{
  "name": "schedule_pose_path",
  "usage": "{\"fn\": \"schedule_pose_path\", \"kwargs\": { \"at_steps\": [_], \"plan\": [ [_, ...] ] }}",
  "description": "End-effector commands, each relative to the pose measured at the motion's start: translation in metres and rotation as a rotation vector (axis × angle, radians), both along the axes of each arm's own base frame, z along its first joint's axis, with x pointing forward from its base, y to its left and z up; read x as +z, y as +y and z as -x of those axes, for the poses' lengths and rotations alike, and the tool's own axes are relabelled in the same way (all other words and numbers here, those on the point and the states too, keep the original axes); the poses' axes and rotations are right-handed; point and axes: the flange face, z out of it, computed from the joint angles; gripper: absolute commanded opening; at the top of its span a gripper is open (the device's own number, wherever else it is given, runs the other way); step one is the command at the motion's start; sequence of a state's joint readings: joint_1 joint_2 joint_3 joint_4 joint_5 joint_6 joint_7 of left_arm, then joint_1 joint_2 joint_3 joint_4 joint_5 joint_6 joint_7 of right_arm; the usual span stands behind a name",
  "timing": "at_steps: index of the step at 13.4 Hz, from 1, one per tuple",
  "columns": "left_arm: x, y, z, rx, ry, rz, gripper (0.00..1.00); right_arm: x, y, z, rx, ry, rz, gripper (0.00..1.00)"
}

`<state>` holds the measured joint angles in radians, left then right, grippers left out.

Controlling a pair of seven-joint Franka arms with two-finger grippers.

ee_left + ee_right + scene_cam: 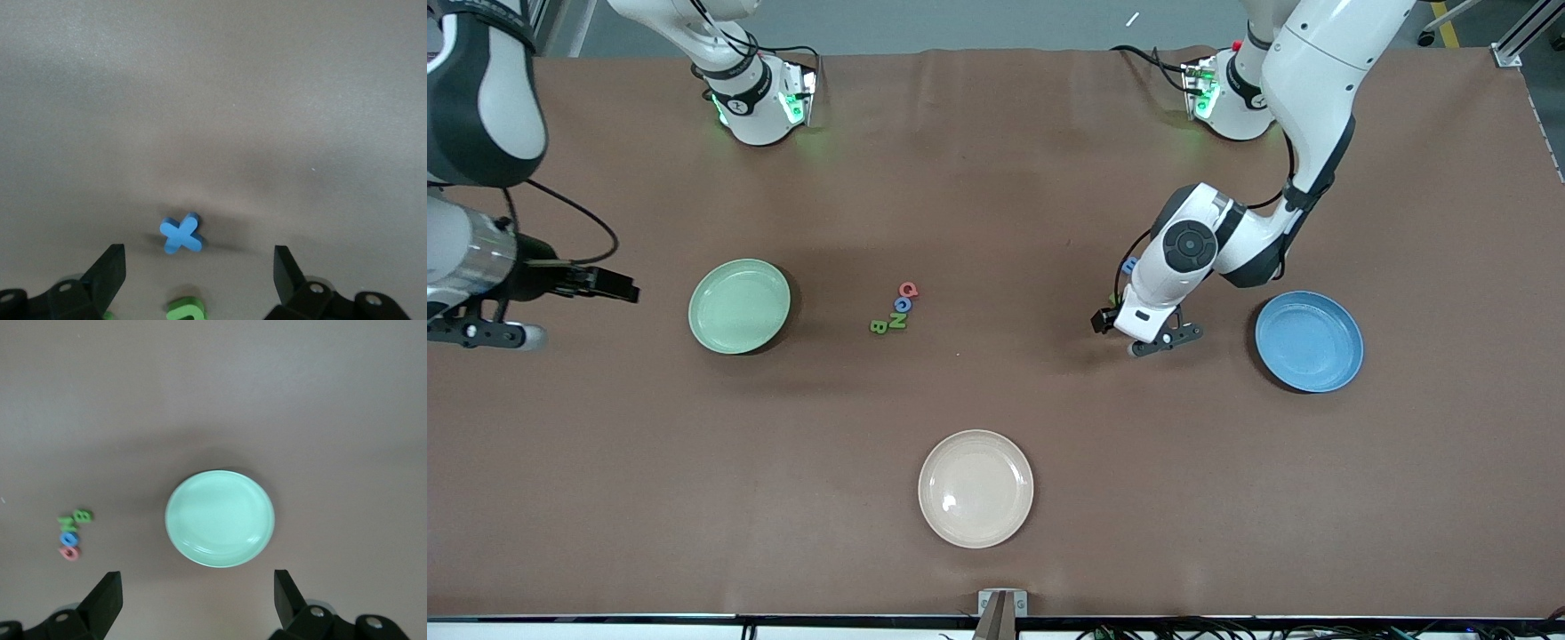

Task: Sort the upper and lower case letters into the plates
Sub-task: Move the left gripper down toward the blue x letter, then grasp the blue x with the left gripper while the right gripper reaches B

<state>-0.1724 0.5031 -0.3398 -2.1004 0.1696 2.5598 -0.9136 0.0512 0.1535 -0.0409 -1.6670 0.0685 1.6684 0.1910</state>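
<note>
Front view, plates: three, all round, shallow, glossy: mint plate, blue plate, cream plate.
Letters counted: four in a tight cluster mid-table, red, blue and two green, flat, matte; a blue bit and a green bit peek from under the left arm's wrist.
Table: brown, matte sheet, faint creases.
Left claw: low over the table, just beside the blue plate, on its side toward the right arm's end; fingers spread wide, gripping nothing.
Left wrist view, letters: three: blue x, cross-shaped, flat on the table ahead of the black fingertips, touching neither; a green letter between the fingers, cut off by the frame edge, shape unreadable; a sliver of another green one by the left finger.
Right claw: moves through the air at the right arm's end, beside the mint plate; fingers spread, gripping nothing.
Right wrist view: mint plate bare, ahead of the claw; cluster off to one side.
Blue plate, cream plate: bare.
</note>
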Motion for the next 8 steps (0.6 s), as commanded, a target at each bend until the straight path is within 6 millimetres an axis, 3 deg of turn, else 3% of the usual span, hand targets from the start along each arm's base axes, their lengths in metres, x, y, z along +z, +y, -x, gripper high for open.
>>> {"fn": "schedule_pose_path", "kwargs": {
  "at_steps": [1,3,6,8],
  "plan": [
    [-0.005,0.000,-0.003,0.010,-0.010,-0.009,0.86,-0.026,0.042,-0.004,-0.110,-0.001,0.028,1.00],
    [-0.007,0.001,-0.003,0.011,-0.007,-0.010,0.81,-0.053,0.057,-0.004,-0.188,0.016,0.042,1.00],
    [-0.014,0.001,-0.004,0.013,0.002,-0.009,0.75,-0.117,0.106,0.022,-0.302,0.004,0.066,1.00],
    [-0.017,0.001,-0.003,0.013,0.006,-0.009,0.72,-0.145,0.133,0.036,-0.371,-0.016,0.077,1.00]
  ]
}}
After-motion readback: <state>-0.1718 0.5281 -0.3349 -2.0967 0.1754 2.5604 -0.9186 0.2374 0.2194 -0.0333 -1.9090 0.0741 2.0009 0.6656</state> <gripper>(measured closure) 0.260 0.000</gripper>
